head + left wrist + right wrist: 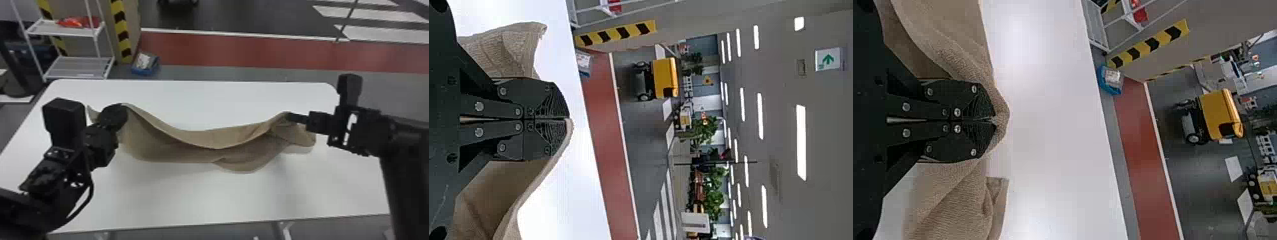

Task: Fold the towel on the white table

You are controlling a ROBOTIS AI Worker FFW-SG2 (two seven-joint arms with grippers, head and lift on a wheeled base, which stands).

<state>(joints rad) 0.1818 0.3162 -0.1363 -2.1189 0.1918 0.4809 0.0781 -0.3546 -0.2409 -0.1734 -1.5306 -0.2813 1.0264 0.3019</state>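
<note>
Towel: I have the towel (191, 154) slung between both grippers, sagging across the white table (198, 198) between its left and right edges.
Left gripper (567, 119): pinching cloth.
Right gripper (993, 120): pinching cloth too.
Fold done: none I'd count; the overlaps look loose.
Fold remaining: I judge spreading, squaring corners, then all the folding.

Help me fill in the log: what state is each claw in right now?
Left claw: closed, holding the towel.
Right claw: closed, also holding the towel.
</note>
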